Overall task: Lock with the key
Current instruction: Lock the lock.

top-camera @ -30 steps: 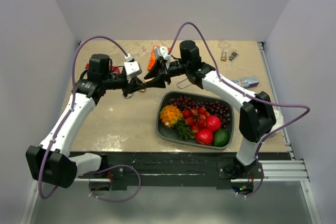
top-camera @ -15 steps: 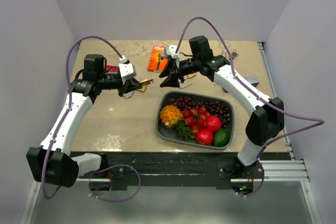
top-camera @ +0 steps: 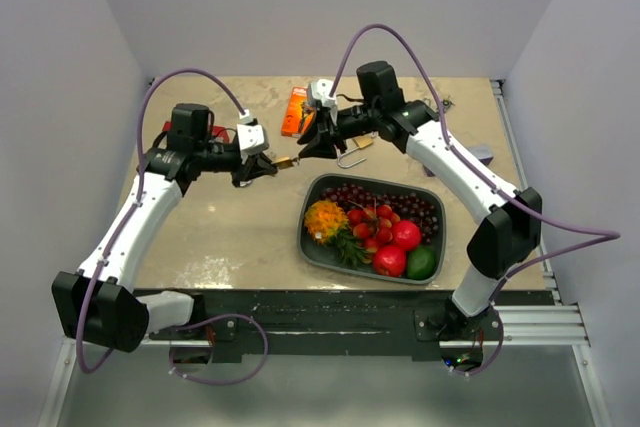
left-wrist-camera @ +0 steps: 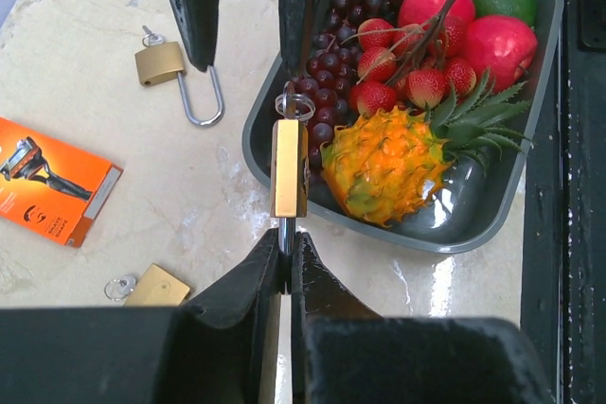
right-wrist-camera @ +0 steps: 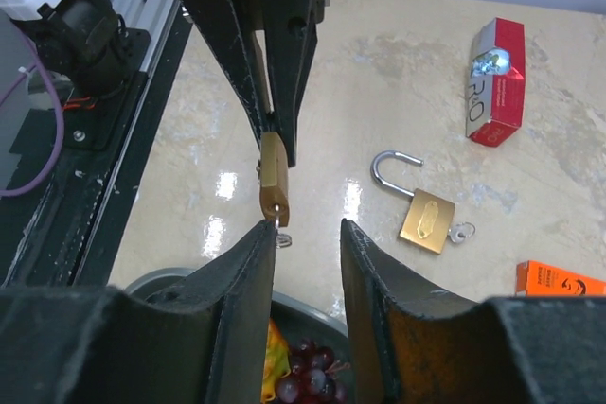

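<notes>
My left gripper (left-wrist-camera: pixel 285 238) is shut on the shackle of a brass padlock (left-wrist-camera: pixel 289 167) and holds it in the air, body pointing away from the wrist. A small key with a ring (left-wrist-camera: pixel 294 107) sits in the lock's bottom. In the right wrist view the padlock (right-wrist-camera: pixel 274 182) hangs from the left fingers (right-wrist-camera: pixel 256 44). My right gripper (right-wrist-camera: pixel 308 234) is open. Its left finger (right-wrist-camera: pixel 241 272) touches or nearly touches the key (right-wrist-camera: pixel 280 234). In the top view the padlock (top-camera: pixel 285 161) lies between the left gripper (top-camera: pixel 268 167) and the right gripper (top-camera: pixel 303 145).
A grey tray (top-camera: pixel 315 247) of fruit stands front right of the grippers. An open brass padlock (right-wrist-camera: pixel 426 218) with key lies on the table, also seen from above (top-camera: pixel 352 155). Another padlock (left-wrist-camera: pixel 156 284), an orange razor pack (top-camera: pixel 295 110) and a red box (right-wrist-camera: pixel 497 82) lie nearby.
The two grippers pulled apart half a second ago. Now the right gripper has come back left to the key end of the padlock, and the left gripper has shifted right with it.
</notes>
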Robot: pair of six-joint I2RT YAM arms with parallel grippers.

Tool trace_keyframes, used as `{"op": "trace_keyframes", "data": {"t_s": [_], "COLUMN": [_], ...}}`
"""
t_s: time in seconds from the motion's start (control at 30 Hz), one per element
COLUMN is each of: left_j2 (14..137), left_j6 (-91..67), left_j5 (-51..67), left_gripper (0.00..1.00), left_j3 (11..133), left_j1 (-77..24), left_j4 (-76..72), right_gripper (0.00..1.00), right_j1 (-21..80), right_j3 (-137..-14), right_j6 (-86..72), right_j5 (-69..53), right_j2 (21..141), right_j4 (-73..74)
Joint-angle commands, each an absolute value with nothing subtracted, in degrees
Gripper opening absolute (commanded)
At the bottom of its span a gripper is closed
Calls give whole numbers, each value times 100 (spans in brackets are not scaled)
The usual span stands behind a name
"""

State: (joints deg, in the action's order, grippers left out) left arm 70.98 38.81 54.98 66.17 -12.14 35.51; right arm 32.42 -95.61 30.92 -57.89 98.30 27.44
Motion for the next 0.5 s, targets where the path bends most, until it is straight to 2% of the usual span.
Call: {"op": "trace_keyframes", "data": {"t_s": [0.0, 0.47], "left_j2": [7110, 7163], "left_j6": [3955, 3911], "left_j5": [5607, 5555], "left_gripper": [0, 0], "left_j3": [6864, 6855], "left_j1": [-1292, -1345], "left_j4": [3234, 3173], "right_gripper": [36, 31], "right_j1": [3383, 3507], "right_j3": [-9695, -9633], "right_j6": [3137, 3709], "right_j5": [-5757, -5608], "right_j2": [9852, 9975], "right_j4": [2768, 3383]}}
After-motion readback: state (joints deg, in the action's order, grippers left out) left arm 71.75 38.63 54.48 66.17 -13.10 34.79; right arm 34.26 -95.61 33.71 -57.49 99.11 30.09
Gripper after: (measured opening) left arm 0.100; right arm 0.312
